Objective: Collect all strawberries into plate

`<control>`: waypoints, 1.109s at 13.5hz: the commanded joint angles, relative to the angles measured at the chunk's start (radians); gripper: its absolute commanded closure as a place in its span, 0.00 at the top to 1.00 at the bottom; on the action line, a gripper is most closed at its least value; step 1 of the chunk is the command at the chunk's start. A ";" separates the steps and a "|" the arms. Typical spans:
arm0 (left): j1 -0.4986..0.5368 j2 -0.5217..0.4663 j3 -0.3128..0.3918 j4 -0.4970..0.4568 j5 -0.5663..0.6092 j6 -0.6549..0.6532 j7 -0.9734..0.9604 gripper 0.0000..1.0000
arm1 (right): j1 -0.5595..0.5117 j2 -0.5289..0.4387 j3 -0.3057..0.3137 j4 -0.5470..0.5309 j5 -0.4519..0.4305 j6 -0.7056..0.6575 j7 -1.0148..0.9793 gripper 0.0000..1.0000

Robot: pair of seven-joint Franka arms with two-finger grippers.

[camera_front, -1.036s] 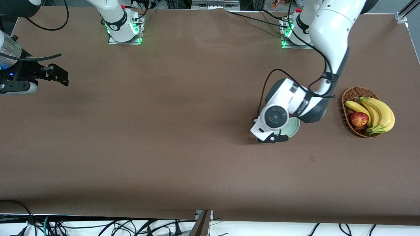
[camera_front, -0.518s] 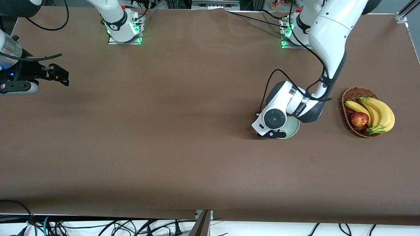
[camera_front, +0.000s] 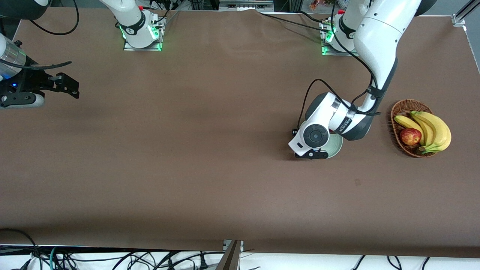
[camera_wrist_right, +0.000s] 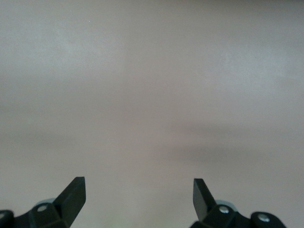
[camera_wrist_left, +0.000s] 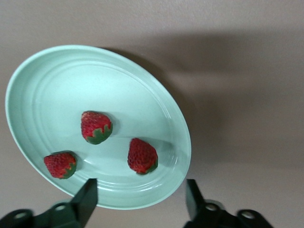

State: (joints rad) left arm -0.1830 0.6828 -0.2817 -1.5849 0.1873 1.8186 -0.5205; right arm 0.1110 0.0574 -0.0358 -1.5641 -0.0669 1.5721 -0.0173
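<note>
Three strawberries (camera_wrist_left: 96, 127) (camera_wrist_left: 142, 156) (camera_wrist_left: 61, 164) lie apart from one another in the pale mint-green plate (camera_wrist_left: 71, 76). In the front view only an edge of the plate (camera_front: 336, 146) shows under the left arm's wrist, and the berries are hidden there. My left gripper (camera_wrist_left: 141, 190) is open and empty, just above the plate's rim. My right gripper (camera_wrist_right: 138, 187) is open and empty above bare table at the right arm's end (camera_front: 69, 87), and that arm waits.
A brown wicker basket (camera_front: 402, 107) with bananas (camera_front: 431, 129) and a red apple (camera_front: 410, 136) stands beside the plate, toward the left arm's end of the table. Cables hang along the table's front edge.
The left arm's wrist has come down a little over the plate and now covers more of it. The right arm has not moved.
</note>
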 commanded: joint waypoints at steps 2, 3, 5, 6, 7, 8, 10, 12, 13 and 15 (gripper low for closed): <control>0.025 -0.040 -0.004 0.009 0.003 -0.008 0.060 1.00 | 0.001 -0.010 0.002 -0.005 0.001 -0.009 -0.003 1.00; 0.026 -0.042 -0.004 0.022 0.001 -0.010 0.062 1.00 | 0.001 -0.010 0.002 -0.005 0.001 -0.009 -0.003 1.00; 0.023 -0.061 -0.005 0.043 0.000 -0.036 0.060 1.00 | 0.004 -0.010 0.004 -0.005 -0.001 -0.009 -0.006 1.00; 0.026 -0.075 -0.008 0.060 -0.002 -0.048 0.062 1.00 | 0.004 -0.010 0.004 -0.005 -0.001 -0.009 -0.013 1.00; 0.025 -0.077 -0.010 0.078 -0.003 -0.065 0.060 1.00 | 0.003 -0.010 0.004 -0.005 -0.001 -0.009 -0.015 1.00; 0.020 -0.086 -0.011 0.101 -0.005 -0.088 0.060 1.00 | 0.001 -0.010 0.002 -0.005 -0.001 -0.009 -0.015 1.00; 0.020 -0.153 -0.028 0.120 -0.041 -0.130 0.071 1.00 | 0.001 -0.010 0.002 -0.005 -0.001 -0.006 -0.015 1.00; 0.025 -0.236 -0.031 0.115 -0.043 -0.168 0.103 1.00 | 0.004 -0.008 0.004 -0.005 -0.005 0.000 -0.016 1.00; 0.025 -0.274 -0.031 0.117 -0.043 -0.200 0.105 1.00 | 0.003 -0.008 0.004 -0.004 -0.004 0.000 -0.018 1.00; 0.034 -0.371 -0.030 0.117 -0.043 -0.267 0.108 1.00 | 0.004 -0.008 0.004 -0.004 -0.005 0.002 -0.018 1.00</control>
State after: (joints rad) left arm -0.1615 0.4113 -0.3155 -1.4455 0.1639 1.6050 -0.4447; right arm 0.1134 0.0574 -0.0342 -1.5640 -0.0670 1.5725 -0.0188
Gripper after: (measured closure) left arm 0.000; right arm 0.000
